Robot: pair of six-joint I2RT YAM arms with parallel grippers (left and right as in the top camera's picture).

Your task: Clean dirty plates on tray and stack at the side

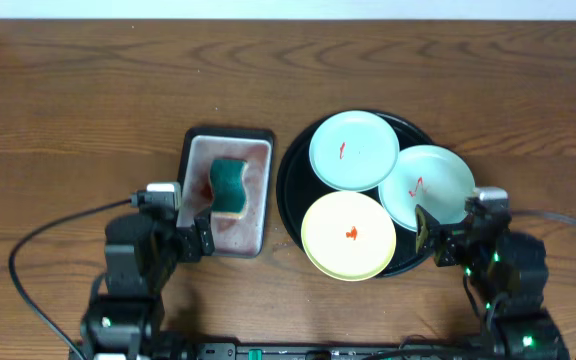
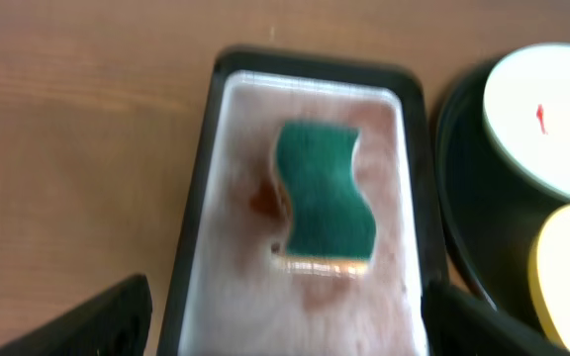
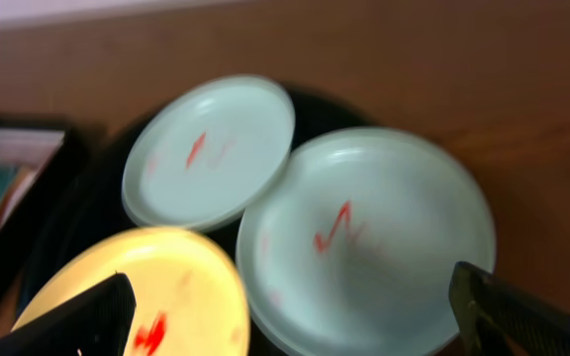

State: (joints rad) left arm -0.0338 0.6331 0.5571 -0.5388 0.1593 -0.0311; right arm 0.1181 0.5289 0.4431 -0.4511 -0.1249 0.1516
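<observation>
On the round black tray [image 1: 296,172] lie three plates, each with a red sauce smear: a mint-green plate [image 1: 354,149] at the back, a second mint-green plate [image 1: 428,186] at the right, and a pale yellow plate [image 1: 348,235] at the front. My right gripper [image 1: 443,243] hovers open over the front edge of the right green plate [image 3: 364,242], beside the yellow plate [image 3: 156,297]; nothing is between its fingers. My left gripper [image 1: 190,242] stands open at the near end of the grey metal tray [image 1: 257,175], short of the teal sponge [image 2: 323,190].
The grey metal tray [image 2: 310,94] has brownish-red stains round the sponge [image 1: 230,184]. Bare wooden table [image 1: 88,110] lies to the left and behind both trays. Black cables loop near the front corners.
</observation>
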